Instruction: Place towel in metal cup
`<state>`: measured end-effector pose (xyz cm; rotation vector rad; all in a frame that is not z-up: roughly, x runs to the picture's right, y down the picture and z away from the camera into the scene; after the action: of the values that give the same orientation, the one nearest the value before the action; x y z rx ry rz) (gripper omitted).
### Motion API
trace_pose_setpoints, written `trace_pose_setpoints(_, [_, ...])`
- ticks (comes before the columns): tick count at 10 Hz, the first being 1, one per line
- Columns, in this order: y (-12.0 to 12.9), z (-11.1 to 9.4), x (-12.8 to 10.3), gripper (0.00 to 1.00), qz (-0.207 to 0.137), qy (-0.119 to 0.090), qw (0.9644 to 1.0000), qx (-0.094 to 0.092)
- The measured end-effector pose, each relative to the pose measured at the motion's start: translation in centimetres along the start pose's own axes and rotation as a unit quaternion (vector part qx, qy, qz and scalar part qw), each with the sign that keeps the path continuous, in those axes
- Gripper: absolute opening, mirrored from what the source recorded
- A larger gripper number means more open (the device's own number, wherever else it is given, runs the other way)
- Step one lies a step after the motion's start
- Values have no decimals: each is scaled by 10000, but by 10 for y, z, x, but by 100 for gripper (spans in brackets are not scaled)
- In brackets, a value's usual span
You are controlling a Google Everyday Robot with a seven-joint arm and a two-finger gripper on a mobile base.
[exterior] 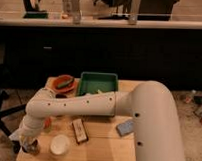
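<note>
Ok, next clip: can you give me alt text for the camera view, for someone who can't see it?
A white robot arm reaches across a wooden table to its front-left corner, where the shut gripper sits at the metal cup. Also on the table: a white cup, a green tray, an orange-red bowl and a blue sponge.

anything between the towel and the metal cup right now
Nothing visible stands between them. The gripper is down at the table's front left corner, right over the metal cup. The towel itself can't be made out there. The white cup sits just to the right, beside the cup and not in the way.
</note>
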<state>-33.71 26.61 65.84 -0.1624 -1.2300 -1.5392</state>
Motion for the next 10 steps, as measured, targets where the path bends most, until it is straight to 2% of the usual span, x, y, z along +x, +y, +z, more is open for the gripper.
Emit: trace_pose_setpoints(10, [13, -1, -5, 3, 133, -129, 9998, -27])
